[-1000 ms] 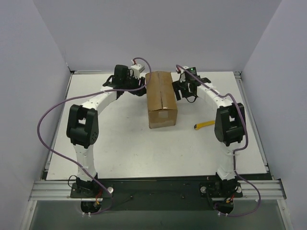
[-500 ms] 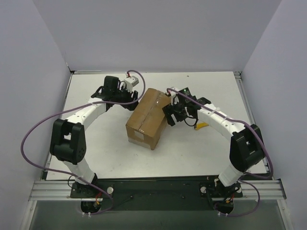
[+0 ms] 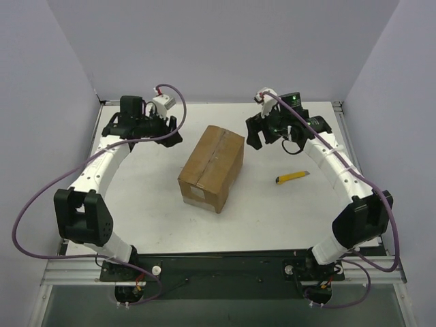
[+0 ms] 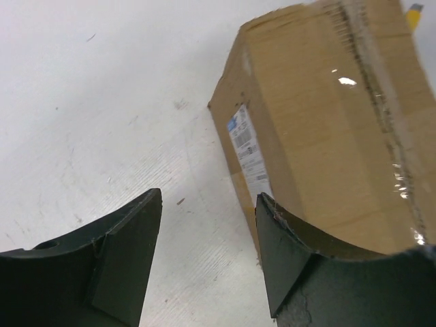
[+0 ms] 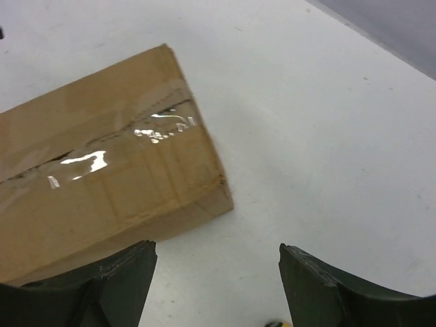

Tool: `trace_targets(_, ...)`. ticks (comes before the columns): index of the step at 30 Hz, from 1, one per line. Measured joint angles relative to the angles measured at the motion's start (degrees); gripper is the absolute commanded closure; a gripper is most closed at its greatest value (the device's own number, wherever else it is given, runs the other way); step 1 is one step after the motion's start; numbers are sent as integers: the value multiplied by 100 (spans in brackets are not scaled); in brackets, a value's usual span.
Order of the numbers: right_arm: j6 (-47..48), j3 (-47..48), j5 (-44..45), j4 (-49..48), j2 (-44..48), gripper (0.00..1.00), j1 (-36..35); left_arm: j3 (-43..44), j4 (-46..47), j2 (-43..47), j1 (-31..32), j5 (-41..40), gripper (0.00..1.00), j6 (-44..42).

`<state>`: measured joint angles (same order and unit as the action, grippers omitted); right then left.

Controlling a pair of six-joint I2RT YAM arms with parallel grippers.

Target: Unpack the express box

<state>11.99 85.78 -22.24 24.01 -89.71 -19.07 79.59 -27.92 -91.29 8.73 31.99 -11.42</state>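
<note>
The express box [image 3: 211, 167], a brown taped carton, lies closed and slantwise in the middle of the table. Its tape seam runs along the top and a white label is on its long left side. My left gripper [image 3: 172, 132] is open and empty, off the box's far left side. In the left wrist view the left gripper [image 4: 208, 194] faces the box [image 4: 327, 129] and its label [image 4: 245, 146]. My right gripper [image 3: 254, 133] is open and empty, beside the box's far right corner. The right wrist view shows the right gripper [image 5: 216, 246] above bare table, the box [image 5: 102, 177] to its left.
A small yellow utility knife [image 3: 291, 178] lies on the table to the right of the box; its tip shows at the bottom of the right wrist view [image 5: 276, 323]. Grey walls enclose the white table [image 3: 157, 218] on three sides.
The box was turned from lengthwise to slantwise and shifted nearer. Both grippers have since drawn back from its sides toward the far edge, and the box now rests alone.
</note>
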Motion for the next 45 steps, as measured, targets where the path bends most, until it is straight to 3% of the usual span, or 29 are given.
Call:
trace_targets(1,37,0,-136,-55,15,26,-96,46,-22,68,28,98,3,22)
trace_targets(8,466,-168,-424,-356,-175,26,-765,361,-212,243,538,304,3,-15)
trace_targets(16,608,-789,-328,-1119,-376,26,-1003,199,-363,358,1576,-636,3,-249)
trace_targets(39,96,-1836,-262,-2518,35,27,-1071,-201,-199,203,2387,-2632,2,22)
trace_targets(45,24,-2063,-210,-2798,140,27,-1091,-203,-186,190,2413,-2793,9,83)
